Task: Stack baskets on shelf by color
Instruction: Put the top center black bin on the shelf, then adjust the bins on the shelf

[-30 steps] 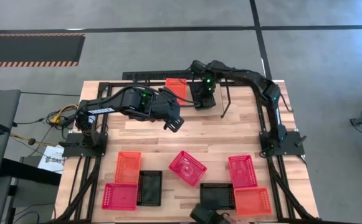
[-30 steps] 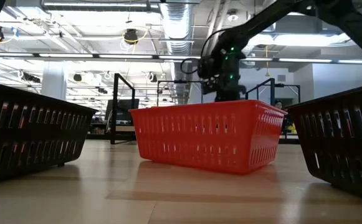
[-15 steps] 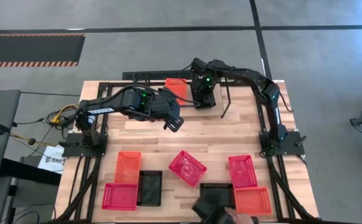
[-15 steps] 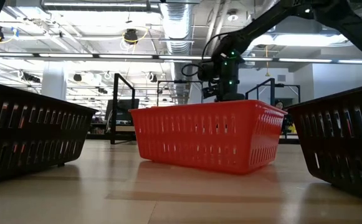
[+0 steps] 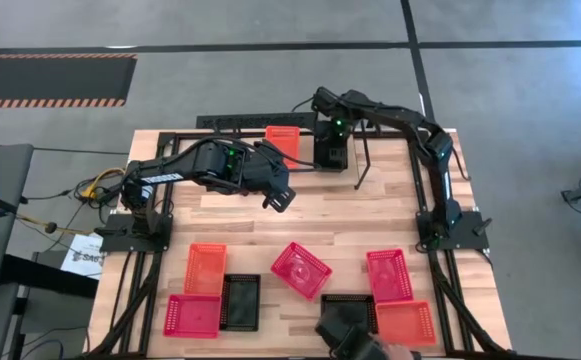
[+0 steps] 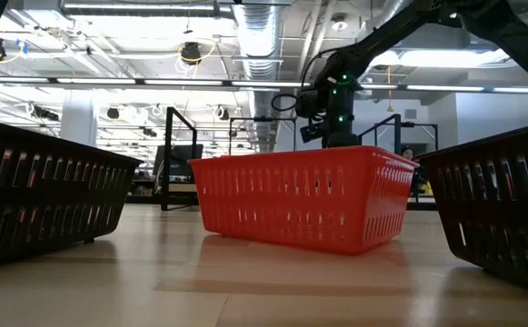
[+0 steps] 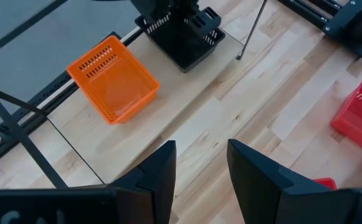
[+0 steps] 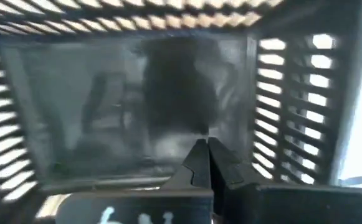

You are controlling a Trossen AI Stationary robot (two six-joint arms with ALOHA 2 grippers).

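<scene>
My right gripper (image 5: 330,150) reaches over the shelf (image 5: 354,150) at the table's far edge and is shut inside a black basket (image 7: 187,34). An orange basket (image 5: 283,142) rests by its base on the shelf board, left of the black one. My left gripper (image 7: 199,168) hovers open above bare tabletop in front of the shelf. Several more baskets lie on the table's near half: orange (image 5: 205,268), pinkish-red (image 5: 192,315), black (image 5: 240,300), a turned pinkish-red one (image 5: 300,268), black (image 5: 348,310), pinkish-red (image 5: 388,275) and orange (image 5: 405,322). My right gripper comes at the black basket from above, pointing down into it (image 8: 168,106). Its fingertips (image 8: 199,155) are drawn together inside the basket, over its floor, and the fingers themselves hide the exact place of contact. The basket stays level on the shelf board.
The shelf's black wire end loop (image 5: 363,160) stands just right of the black basket. A person's hand with a dark object (image 5: 355,340) shows at the near edge. In the low view the pinkish-red basket (image 6: 300,204) sits between two black ones. Bare wood lies mid-table.
My right gripper has moved toward the table's right and far edge, pushing the black basket with it along the shelf, away from the orange basket. The dark object and hand at the near edge have shifted rightward.
</scene>
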